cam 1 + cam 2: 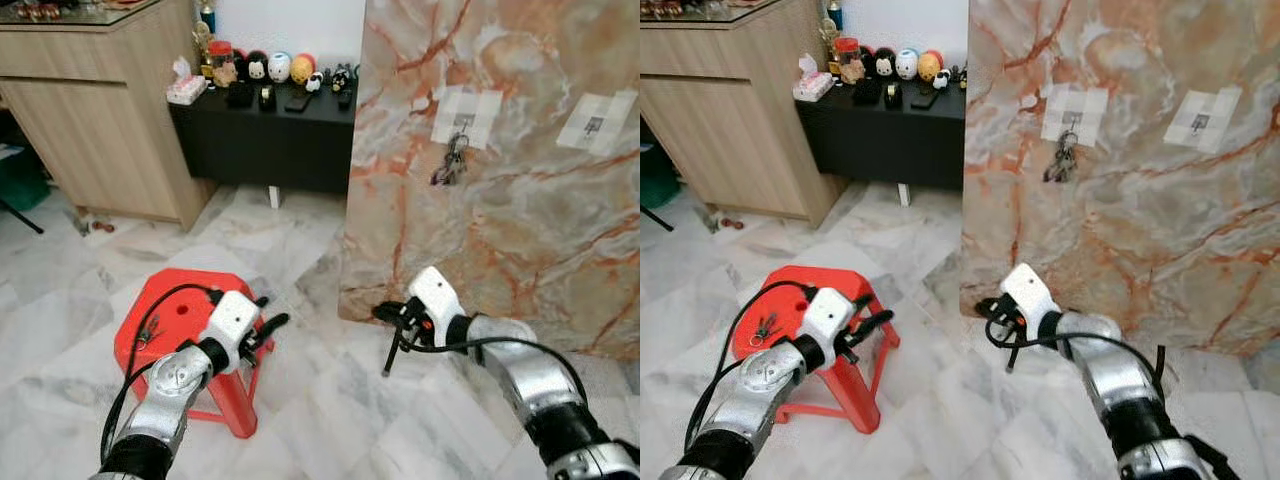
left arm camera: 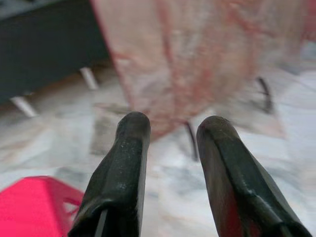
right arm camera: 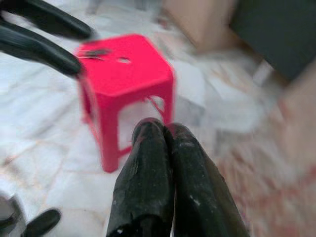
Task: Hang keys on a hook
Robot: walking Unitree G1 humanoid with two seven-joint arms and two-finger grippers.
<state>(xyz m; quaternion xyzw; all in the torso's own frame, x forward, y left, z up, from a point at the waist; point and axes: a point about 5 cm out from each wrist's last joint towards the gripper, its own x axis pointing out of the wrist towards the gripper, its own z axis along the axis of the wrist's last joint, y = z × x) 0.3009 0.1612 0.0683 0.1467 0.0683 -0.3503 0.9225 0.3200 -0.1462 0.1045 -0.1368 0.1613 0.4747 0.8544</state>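
Second keys (image 1: pixel 150 327) lie near stool (image 1: pixel 200 290) left edge; left gripper (image 1: pixel 268 327) jaws apart, empty, should shift left before descending. Right gripper (image 3: pixel 163 143) closed, empty.

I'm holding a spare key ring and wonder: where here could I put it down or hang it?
The second taped wall hook, right of the hanging key bunch, is bare. The red plastic stool has free seat beside a small key set. The black low cabinet is crowded with figurines.
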